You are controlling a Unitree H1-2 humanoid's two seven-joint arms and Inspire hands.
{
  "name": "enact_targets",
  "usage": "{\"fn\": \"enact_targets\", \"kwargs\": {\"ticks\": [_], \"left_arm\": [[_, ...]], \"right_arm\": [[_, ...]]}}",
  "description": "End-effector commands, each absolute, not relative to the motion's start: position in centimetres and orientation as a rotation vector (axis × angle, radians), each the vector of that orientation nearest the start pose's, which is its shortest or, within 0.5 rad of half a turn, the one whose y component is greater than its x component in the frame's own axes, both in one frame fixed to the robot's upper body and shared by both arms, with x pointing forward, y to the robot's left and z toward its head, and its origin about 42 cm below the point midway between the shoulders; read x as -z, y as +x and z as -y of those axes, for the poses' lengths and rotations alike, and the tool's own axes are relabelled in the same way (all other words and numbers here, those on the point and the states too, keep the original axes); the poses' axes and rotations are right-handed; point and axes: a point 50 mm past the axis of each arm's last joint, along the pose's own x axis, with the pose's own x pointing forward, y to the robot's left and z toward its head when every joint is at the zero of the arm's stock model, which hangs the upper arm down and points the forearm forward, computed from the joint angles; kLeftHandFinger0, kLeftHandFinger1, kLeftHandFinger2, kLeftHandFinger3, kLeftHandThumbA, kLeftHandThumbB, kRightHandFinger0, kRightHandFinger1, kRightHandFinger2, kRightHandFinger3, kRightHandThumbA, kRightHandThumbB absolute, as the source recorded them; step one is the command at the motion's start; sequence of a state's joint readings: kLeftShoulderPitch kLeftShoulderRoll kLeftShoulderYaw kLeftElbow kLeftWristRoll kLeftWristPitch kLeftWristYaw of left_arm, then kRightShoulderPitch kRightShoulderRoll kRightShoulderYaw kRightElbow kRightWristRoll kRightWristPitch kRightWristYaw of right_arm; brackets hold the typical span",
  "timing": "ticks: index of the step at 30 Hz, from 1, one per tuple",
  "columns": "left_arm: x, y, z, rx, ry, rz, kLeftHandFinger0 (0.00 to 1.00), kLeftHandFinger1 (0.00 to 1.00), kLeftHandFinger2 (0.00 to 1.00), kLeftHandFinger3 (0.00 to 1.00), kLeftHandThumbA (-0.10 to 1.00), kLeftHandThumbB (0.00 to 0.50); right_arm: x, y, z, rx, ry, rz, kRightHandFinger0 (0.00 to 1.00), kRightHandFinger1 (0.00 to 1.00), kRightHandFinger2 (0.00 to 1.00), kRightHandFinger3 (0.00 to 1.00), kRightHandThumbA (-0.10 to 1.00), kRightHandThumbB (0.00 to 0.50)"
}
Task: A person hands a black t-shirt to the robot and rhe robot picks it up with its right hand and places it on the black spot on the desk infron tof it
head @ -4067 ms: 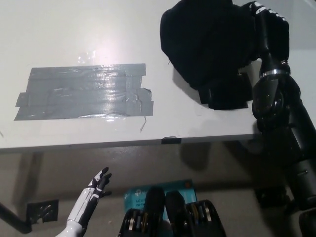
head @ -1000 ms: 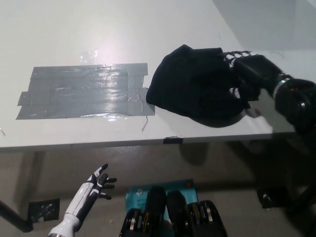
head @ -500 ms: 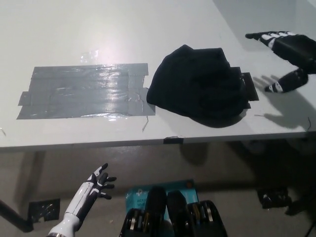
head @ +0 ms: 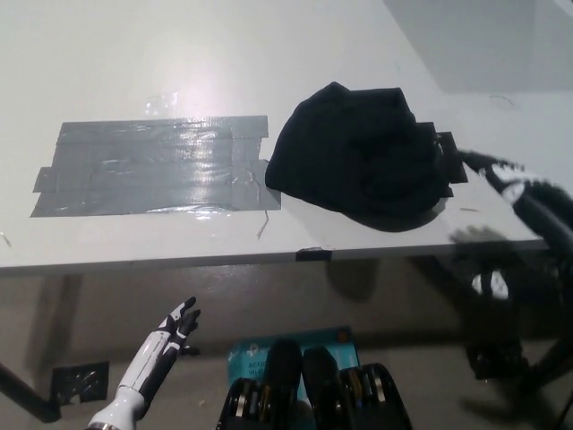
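Though bunched, t-shirt [head: 363, 161] on desk [head: 134, 54]

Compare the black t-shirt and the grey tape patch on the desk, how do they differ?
The t-shirt is black and matte; the tape patch is grey and shiny with glare. The t-shirt sits bunched in a rounded heap, while the tape patch lies flat in overlapping strips forming a rough rectangle. The t-shirt sits toward the right of the desk, the tape patch toward the left, their edges almost meeting. Both rest on the white desk, and neither hand touches them.

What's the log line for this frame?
shirt: bunched on desk, covering black patch | right hand: open, off shirt | left hand: open, below desk
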State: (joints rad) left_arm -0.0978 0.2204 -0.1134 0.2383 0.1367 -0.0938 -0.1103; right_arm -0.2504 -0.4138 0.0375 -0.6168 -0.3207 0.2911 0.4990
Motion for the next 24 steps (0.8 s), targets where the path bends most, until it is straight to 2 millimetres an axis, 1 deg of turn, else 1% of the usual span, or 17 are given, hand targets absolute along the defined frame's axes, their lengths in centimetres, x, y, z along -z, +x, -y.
{"fn": "enact_targets", "kwargs": {"ticks": [1, 2, 3, 4, 6, 7, 8, 9, 10, 11, 12, 13, 15, 18, 21, 22, 24], "left_arm": [[-6.9, 30.8, -25.3, 0.252, 0.386, -0.017, 0.82, 1.00, 1.00, 1.00, 1.00, 0.500], [-6.7, 30.8, -25.2, 0.247, 0.389, -0.014, 0.83, 1.00, 1.00, 1.00, 1.00, 0.499], [-6.4, 30.4, -25.0, 0.246, 0.387, -0.022, 0.84, 1.00, 1.00, 1.00, 1.00, 0.500], [-6.1, 30.1, -24.8, 0.245, 0.385, -0.030, 0.87, 1.00, 1.00, 1.00, 1.00, 0.500], [-5.9, 29.8, -24.7, 0.245, 0.393, -0.032, 0.98, 1.00, 1.00, 1.00, 1.00, 0.500], [-5.7, 29.4, -24.6, 0.249, 0.390, -0.028, 1.00, 1.00, 1.00, 1.00, 1.00, 0.497], [-5.7, 29.4, -24.6, 0.250, 0.392, -0.025, 1.00, 1.00, 1.00, 1.00, 1.00, 0.500], [-5.8, 29.6, -24.6, 0.244, 0.405, -0.017, 1.00, 1.00, 1.00, 1.00, 1.00, 0.500], [-5.9, 29.7, -24.6, 0.241, 0.409, -0.014, 1.00, 1.00, 1.00, 1.00, 1.00, 0.500], [-6.0, 29.6, -24.4, 0.230, 0.407, -0.010, 1.00, 1.00, 1.00, 1.00, 1.00, 0.500], [-5.9, 29.6, -24.3, 0.227, 0.404, -0.010, 1.00, 1.00, 1.00, 1.00, 1.00, 0.500], [-5.8, 29.4, -24.2, 0.215, 0.392, -0.013, 1.00, 1.00, 1.00, 1.00, 1.00, 0.500], [-5.6, 29.1, -24.3, 0.213, 0.390, 0.004, 1.00, 1.00, 1.00, 1.00, 1.00, 0.500], [-5.9, 29.6, -24.4, 0.216, 0.395, 0.021, 1.00, 1.00, 1.00, 1.00, 1.00, 0.500], [-6.1, 30.0, -24.3, 0.218, 0.400, 0.025, 1.00, 1.00, 1.00, 1.00, 1.00, 0.500], [-6.2, 30.1, -24.2, 0.219, 0.403, 0.027, 1.00, 1.00, 1.00, 1.00, 1.00, 0.500], [-6.4, 30.6, -24.1, 0.218, 0.403, 0.033, 1.00, 1.00, 1.00, 1.00, 1.00, 0.500]], "right_arm": [[-29.6, 24.5, 24.4, -0.157, -0.378, 0.537, 1.00, 1.00, 1.00, 1.00, 1.00, 0.164], [-27.7, 25.1, 24.0, -0.150, -0.307, 0.498, 1.00, 1.00, 1.00, 1.00, 1.00, 0.123], [-26.7, 25.1, 23.9, -0.146, -0.285, 0.470, 1.00, 1.00, 1.00, 1.00, 1.00, 0.112], [-25.6, 25.3, 23.8, -0.133, -0.264, 0.439, 1.00, 1.00, 1.00, 1.00, 1.00, 0.085], [-23.0, 26.0, 23.5, -0.111, -0.226, 0.364, 1.00, 1.00, 1.00, 1.00, 1.00, 0.042], [-20.9, 26.3, 23.2, -0.105, -0.204, 0.293, 1.00, 1.00, 1.00, 1.00, 1.00, 0.027], [-20.5, 26.4, 23.1, -0.103, -0.202, 0.280, 1.00, 1.00, 1.00, 1.00, 1.00, 0.026], [-19.2, 26.9, 22.6, -0.114, -0.177, 0.231, 1.00, 1.00, 1.00, 1.00, 1.00, 0.007], [-18.7, 27.1, 22.4, -0.117, -0.167, 0.211, 1.00, 1.00, 1.00, 1.00, 1.00, 0.006], [-17.0, 27.5, 21.8, -0.130, -0.161, 0.156, 1.00, 1.00, 1.00, 1.00, 1.00, 0.035], [-16.5, 27.6, 21.7, -0.134, -0.168, 0.140, 1.00, 1.00, 1.00, 1.00, 1.00, 0.038], [-15.3, 27.8, 21.3, -0.143, -0.189, 0.111, 1.00, 1.00, 1.00, 1.00, 1.00, 0.037], [-13.5, 27.7, 20.7, -0.166, -0.208, 0.066, 1.00, 1.00, 1.00, 1.00, 1.00, 0.041], [-12.4, 28.1, 20.3, -0.201, -0.222, 0.043, 1.00, 1.00, 1.00, 1.00, 1.00, 0.034], [-11.7, 28.2, 20.4, -0.226, -0.232, 0.026, 1.00, 1.00, 1.00, 1.00, 1.00, 0.031], [-11.0, 28.3, 20.4, -0.241, -0.239, 0.012, 1.00, 1.00, 1.00, 1.00, 1.00, 0.047], [-10.8, 28.7, 20.4, -0.249, -0.253, 0.009, 1.00, 1.00, 1.00, 1.00, 1.00, 0.050]]}}
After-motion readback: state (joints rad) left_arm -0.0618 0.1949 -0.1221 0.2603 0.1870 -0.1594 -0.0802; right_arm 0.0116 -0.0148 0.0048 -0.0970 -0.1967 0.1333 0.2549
